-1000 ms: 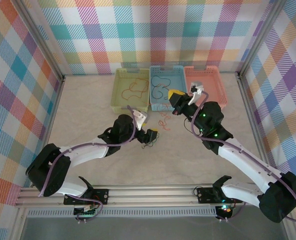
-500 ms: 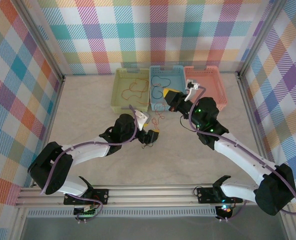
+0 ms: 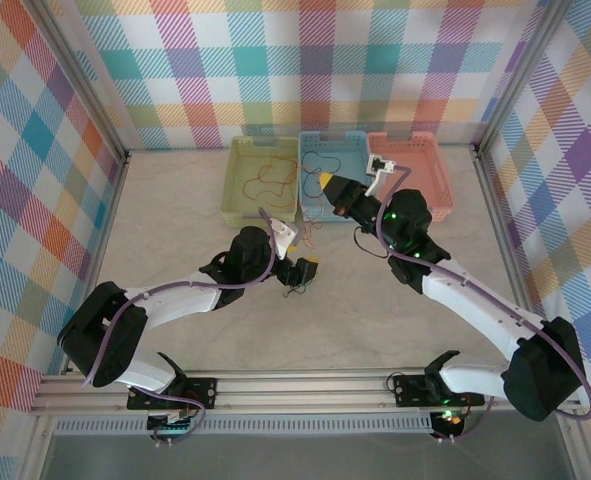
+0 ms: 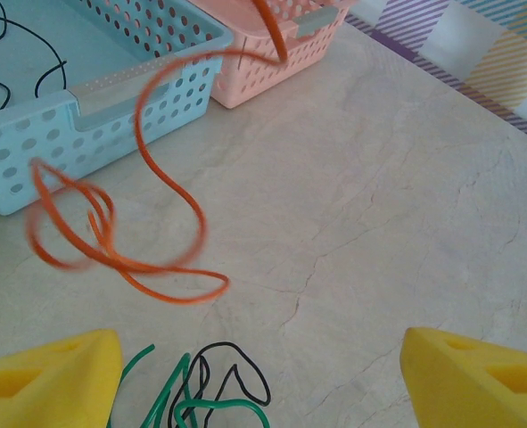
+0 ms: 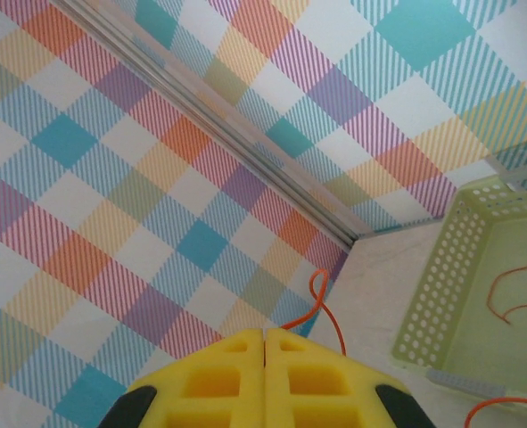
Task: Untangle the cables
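Loops of the orange cable (image 4: 141,125) hang in front of the blue basket (image 4: 111,100). The upper end runs up and out of the top of the left wrist's frame. The lowest loops are blurred, down at the table (image 4: 379,205), and you cannot tell whether they touch it. Your right gripper (image 5: 264,343) holds this cable: its yellow fingers are pressed together with the orange strand leaving from between them, and from above it sits over the blue basket's near half. Further out from the blue basket than those loops, and nearer to you, the green and black cables (image 4: 192,406) lie wound into each other in a small knot on the table. Your left gripper (image 4: 261,366) hovers over that knot, its yellow fingers spread wide, one to each side, gripping nothing. Inside the blue basket lies a loose black cable (image 4: 62,62). The pink basket (image 4: 245,76) stands just beside the blue basket's right side. The green basket (image 5: 441,276) stands just beside its left side, with another orange cable (image 5: 493,299) lying on its floor.
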Motion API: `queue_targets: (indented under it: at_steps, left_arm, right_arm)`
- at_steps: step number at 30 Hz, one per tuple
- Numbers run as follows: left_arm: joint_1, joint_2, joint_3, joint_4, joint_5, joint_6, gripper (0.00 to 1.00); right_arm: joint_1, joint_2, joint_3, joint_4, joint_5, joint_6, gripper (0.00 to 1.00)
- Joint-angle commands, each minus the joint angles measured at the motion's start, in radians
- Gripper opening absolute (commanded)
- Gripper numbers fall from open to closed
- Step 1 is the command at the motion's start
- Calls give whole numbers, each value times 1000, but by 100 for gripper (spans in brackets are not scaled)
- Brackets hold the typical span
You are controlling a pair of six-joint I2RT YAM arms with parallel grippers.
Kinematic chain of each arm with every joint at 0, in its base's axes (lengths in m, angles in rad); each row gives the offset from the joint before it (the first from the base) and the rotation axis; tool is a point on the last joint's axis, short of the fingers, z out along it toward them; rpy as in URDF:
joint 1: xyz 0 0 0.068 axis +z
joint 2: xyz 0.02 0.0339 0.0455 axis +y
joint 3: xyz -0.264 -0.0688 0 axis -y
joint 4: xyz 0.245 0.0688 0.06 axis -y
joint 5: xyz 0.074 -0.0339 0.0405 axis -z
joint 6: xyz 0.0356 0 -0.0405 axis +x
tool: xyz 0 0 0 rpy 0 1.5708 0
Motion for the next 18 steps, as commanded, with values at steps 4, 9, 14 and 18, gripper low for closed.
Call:
queue_targets:
  at_steps: [4, 9, 14, 18]
  left_arm:
    - [-1, 6, 34, -17, -22, 5, 80]
    - [-1, 9, 37, -25, -39, 3, 79]
    - [-1, 20, 53, -45, -31, 5, 62]
    - [-1, 26, 60, -53, -18, 9, 44]
  right_arm:
    - [19, 19, 58, 61, -18, 61, 0]
    - [32, 17, 64, 60, -22, 68, 0]
    - [37, 5, 61, 54, -19, 68, 0]
    - [38, -19, 76, 25, 11, 27, 0]
